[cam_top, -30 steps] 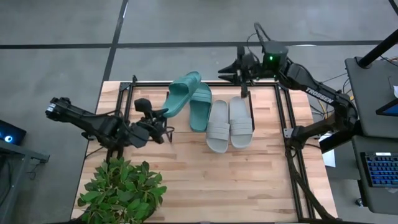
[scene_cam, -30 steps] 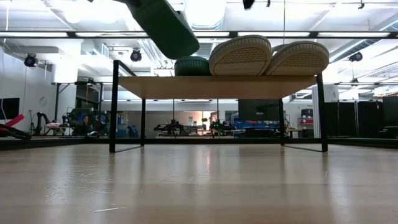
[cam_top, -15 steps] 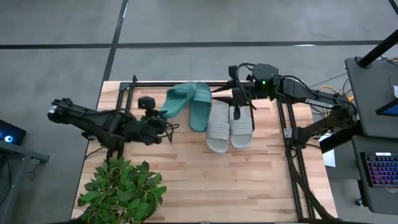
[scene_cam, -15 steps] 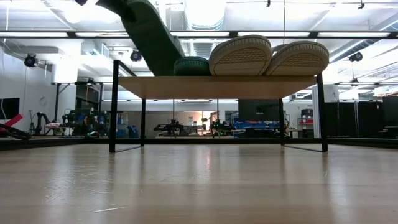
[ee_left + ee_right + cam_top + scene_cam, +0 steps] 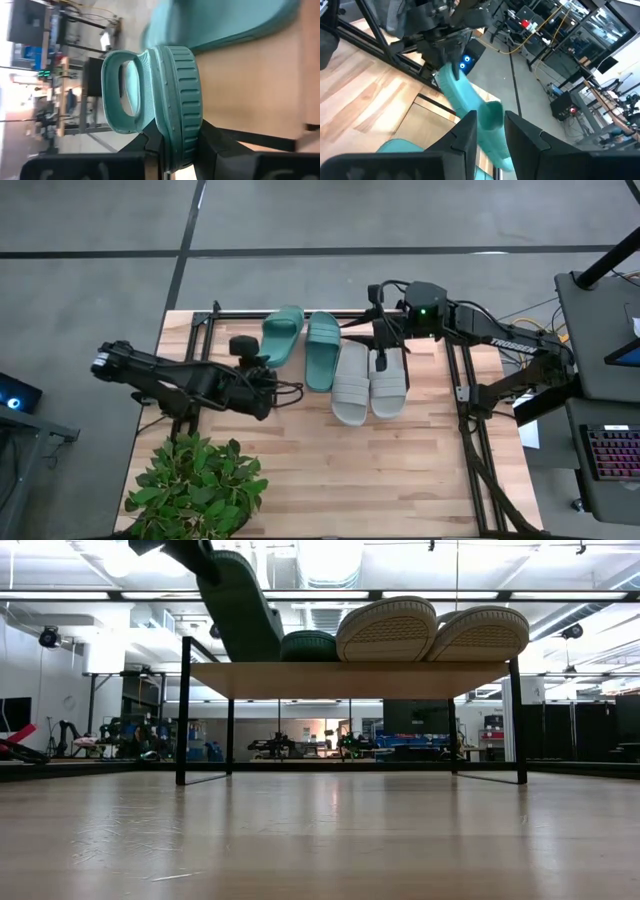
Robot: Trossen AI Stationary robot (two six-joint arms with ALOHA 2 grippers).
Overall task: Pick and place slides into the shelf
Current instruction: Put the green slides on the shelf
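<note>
My left gripper (image 5: 265,365) is shut on a teal slide (image 5: 281,335), which slants down onto the shelf (image 5: 350,678) in the low view (image 5: 240,605). The second teal slide (image 5: 323,350) lies flat on the shelf top beside it. To their right, two pale grey slides (image 5: 350,380) (image 5: 388,375) also lie there on their soles. My right gripper (image 5: 381,352) hovers open above the grey pair near the shelf's far side, touching nothing; its wrist view looks between its fingers (image 5: 490,132) at the held slide (image 5: 465,100). My left gripper pinches the teal slide's near end (image 5: 181,146) between its two fingers, one finger (image 5: 152,147) on the footbed side and one (image 5: 215,145) on the ribbed sole. It comes slanting from the table's left side. The slide is tilted, its far end (image 5: 262,652) down on the shelf top.
A potted plant (image 5: 195,485) stands at the table's near left corner, close under the left arm. Black frame bars (image 5: 450,370) run along the table's right side by the right arm. Bare wooden table (image 5: 370,470) stretches in front of the shelf.
My left gripper has moved right and down toward the shelf. The teal slide, first lifted clear and skewed, has turned parallel to the other teal slide and come down with its far end on the shelf top. My right gripper came in from the far edge over the grey slides, then stayed.
</note>
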